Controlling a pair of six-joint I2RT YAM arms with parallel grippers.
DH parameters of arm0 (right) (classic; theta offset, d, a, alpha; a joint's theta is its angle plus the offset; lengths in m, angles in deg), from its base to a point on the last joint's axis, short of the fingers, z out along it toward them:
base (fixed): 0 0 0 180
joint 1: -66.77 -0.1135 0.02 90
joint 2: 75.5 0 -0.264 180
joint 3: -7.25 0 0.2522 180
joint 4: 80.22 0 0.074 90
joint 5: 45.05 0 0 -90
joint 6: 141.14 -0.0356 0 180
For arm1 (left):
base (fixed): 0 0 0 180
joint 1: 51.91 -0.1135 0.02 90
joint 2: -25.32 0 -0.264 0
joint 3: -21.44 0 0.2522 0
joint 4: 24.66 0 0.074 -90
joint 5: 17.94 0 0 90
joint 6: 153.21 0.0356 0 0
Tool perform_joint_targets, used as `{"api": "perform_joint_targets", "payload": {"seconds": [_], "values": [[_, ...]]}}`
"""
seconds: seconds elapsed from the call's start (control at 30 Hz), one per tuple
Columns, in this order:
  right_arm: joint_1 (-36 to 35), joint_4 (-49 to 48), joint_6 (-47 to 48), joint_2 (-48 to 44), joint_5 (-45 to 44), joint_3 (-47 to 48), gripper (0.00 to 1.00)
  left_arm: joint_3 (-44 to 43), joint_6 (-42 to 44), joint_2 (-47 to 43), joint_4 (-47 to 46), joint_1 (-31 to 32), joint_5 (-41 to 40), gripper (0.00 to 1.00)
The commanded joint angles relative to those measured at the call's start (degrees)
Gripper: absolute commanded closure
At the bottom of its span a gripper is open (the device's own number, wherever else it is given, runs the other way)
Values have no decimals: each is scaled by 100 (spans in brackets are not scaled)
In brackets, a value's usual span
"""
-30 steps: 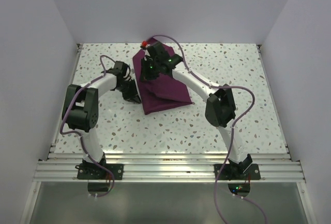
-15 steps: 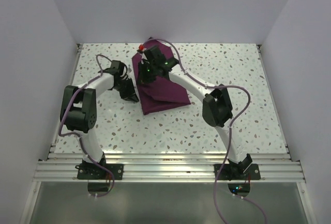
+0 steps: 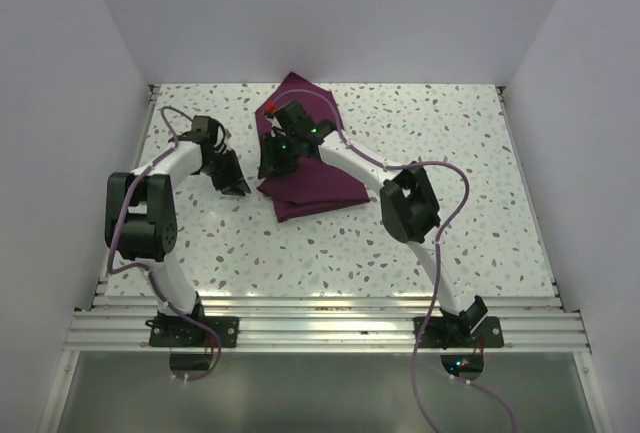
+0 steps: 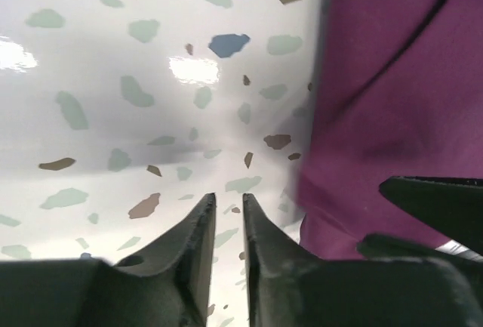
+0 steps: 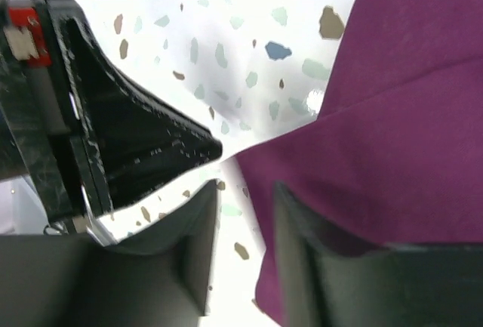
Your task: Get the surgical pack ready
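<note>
Looking down my left gripper [image 4: 224, 244], I find its two fingers parted by only a thin slit. Bare speckled table [image 4: 113, 78] shows through the slit and nothing is caught in it. My right gripper [image 5: 245, 244] stands somewhat wider. Its gap sits over the left edge of the plum cloth [image 5: 392, 115], one finger above the fabric and the other above the tabletop, and as far as I can tell it pinches nothing.

The cloth lies as a folded bundle on the middle of the table towards the far side. It is just beside my left fingers and directly under my right wrist. Whatever is wrapped inside is hidden from me.

The risks, as I judge them:
- With neither hand gripping, nothing pins the top flap, so the fold may relax and open.
- My right finger hangs so close over the edge that a sideways pull-away could snag the fabric and drag the bundle askew.
- My two hands are crowded at the same corner, so one careless swing could knock them together.
</note>
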Motion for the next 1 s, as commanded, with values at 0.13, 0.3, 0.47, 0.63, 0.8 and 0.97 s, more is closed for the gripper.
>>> {"api": "perform_joint_targets", "payload": {"seconds": [0.13, 0.3, 0.47, 0.63, 0.8, 0.97], "values": [[162, 592, 439, -428, 247, 428, 46, -369, 169, -359, 62, -188, 533, 67], [663, 785, 659, -955, 502, -275, 46, -335, 90, -333, -315, -188, 1218, 52], [1225, 383, 721, -1571, 871, -1721, 60, -142, -77, -157, -614, -188, 1571, 50], [1429, 135, 931, -1756, 1671, -2437, 80, 17, -121, 80, -728, -188, 1764, 50], [1437, -286, 774, -1818, 2084, -2973, 92, 113, -174, 300, -869, -179, 1834, 58], [1481, -619, 598, -1826, 2322, -3553, 100, 131, -191, 414, -957, -179, 1843, 68]]}}
